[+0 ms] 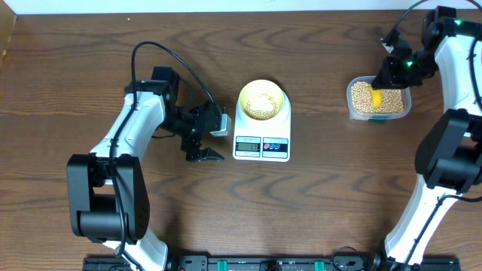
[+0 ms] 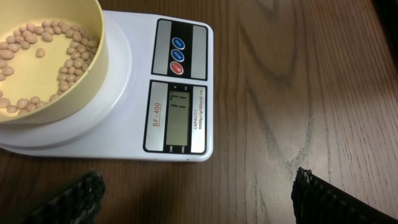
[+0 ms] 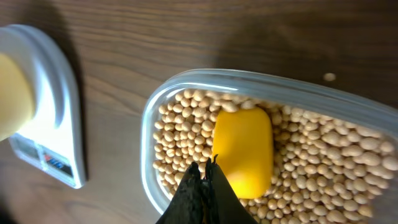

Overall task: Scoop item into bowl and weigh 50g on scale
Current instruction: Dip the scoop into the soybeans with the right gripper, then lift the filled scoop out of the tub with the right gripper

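A: Beans first, from overhead. Where are they?
B: Small round tan beans [image 1: 262,104] lie in the pale-yellow round bowl [image 1: 282,92] on the flat white digital scale [image 1: 242,126]. More fill the clear rectangular plastic tub [image 1: 350,105], where the right gripper [image 1: 385,81] covers part of the yellow plastic scoop [image 1: 376,98].
A: Left wrist?
B: The left gripper [image 2: 199,202] is spread wide and empty, near the scale. The bowl is cut off, and the grey display [image 2: 177,118] is too faint to read.
A: Right wrist?
B: Clenched on the scoop's handle, which its fingers hide. The scale is cropped and the bowl blurred.
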Robot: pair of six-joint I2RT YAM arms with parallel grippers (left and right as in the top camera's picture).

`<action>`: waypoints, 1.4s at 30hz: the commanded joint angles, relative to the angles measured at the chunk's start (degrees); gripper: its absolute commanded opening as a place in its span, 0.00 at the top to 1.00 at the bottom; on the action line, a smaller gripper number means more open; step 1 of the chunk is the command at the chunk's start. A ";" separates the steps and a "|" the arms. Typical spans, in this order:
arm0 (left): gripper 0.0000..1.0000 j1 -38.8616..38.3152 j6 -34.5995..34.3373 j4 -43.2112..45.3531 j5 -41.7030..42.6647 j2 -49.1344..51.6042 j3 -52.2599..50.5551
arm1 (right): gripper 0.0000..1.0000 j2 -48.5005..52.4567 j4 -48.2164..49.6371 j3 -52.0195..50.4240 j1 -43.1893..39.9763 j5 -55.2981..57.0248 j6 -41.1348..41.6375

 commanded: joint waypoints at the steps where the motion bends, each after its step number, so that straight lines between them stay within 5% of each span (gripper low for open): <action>1: 0.02 0.13 0.52 -0.31 0.33 -0.35 -0.13 | 0.99 0.70 -0.48 -0.55 -2.08 -13.22 -2.19; 20: 0.02 0.13 0.52 -0.31 0.33 -0.35 -0.13 | 0.99 0.70 -3.13 -0.57 -11.78 -25.92 -2.16; 42: 0.02 0.13 0.52 -0.31 0.33 -0.35 -0.13 | 0.99 0.70 -4.04 -0.57 -15.78 -28.20 -1.95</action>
